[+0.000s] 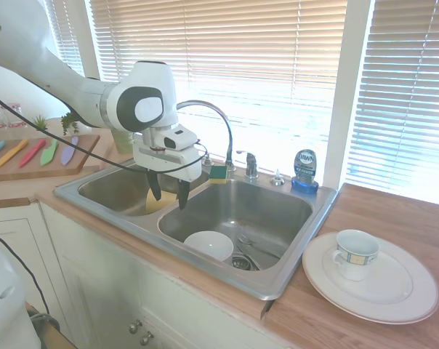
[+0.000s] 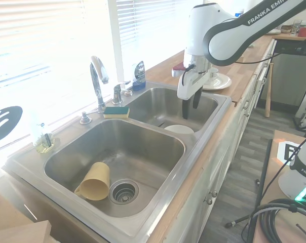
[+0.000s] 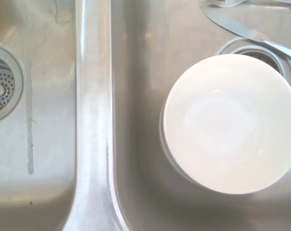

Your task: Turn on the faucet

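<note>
First exterior view: the gripper (image 1: 168,193) is hanging over the double sink (image 1: 292,273), right about above the divider between the two basins, dark fingers (image 1: 155,186) pointing down and spread apart with nothing between them. The faucet (image 1: 218,120) stands behind it at the back rim, gooseneck arching toward the arm, and its little chrome lever (image 1: 250,164) sits just to the side, well apart from the fingers. A white bowl (image 1: 208,245) lies in the near basin, a blue soap bottle (image 1: 305,170) is at the back rim, and a cup (image 1: 355,253) on a plate (image 1: 408,299) rests on the tabletop.

Second exterior view: same story from the other side, gripper (image 2: 189,104) over the far basin's edge, faucet (image 2: 97,81) near the sponge (image 2: 116,112). A yellow cup (image 2: 94,181) lies tipped in the near basin.

Wrist view: looking straight down on the divider (image 3: 93,115) and the white bowl (image 3: 231,122), with a knife (image 3: 246,32) by the drain.
</note>
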{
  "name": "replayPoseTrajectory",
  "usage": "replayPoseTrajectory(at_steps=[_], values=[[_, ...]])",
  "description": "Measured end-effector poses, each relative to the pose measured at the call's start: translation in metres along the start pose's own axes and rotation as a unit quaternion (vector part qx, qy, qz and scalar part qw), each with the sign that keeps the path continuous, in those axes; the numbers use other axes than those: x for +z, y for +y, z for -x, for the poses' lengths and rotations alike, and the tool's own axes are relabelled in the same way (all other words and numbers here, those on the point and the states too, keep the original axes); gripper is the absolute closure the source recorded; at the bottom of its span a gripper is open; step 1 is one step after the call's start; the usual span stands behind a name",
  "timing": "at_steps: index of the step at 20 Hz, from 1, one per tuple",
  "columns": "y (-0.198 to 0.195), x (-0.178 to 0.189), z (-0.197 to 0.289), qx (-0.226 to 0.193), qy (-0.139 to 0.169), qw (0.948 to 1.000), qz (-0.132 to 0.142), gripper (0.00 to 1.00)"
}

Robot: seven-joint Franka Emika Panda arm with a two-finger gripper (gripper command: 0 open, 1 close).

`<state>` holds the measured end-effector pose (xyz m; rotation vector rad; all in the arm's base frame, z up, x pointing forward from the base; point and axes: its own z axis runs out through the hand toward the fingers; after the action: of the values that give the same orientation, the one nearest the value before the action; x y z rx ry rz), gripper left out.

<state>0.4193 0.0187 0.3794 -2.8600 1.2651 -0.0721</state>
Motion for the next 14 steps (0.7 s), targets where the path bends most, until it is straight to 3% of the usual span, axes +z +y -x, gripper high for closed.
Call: replayPoseTrajectory(at_steps=[3, 4, 14], values=[[0.0006, 0.0013, -0.0008, -0.002, -0.001, 1.0, 0.001, 0.0], [0.0008, 0.0017, -0.0014, -0.002, -0.001, 1.0, 0.001, 1.0], [0.0042, 0.0006, -0.0088, 0.002, 0.005, 1.0, -0.002, 1.0]])
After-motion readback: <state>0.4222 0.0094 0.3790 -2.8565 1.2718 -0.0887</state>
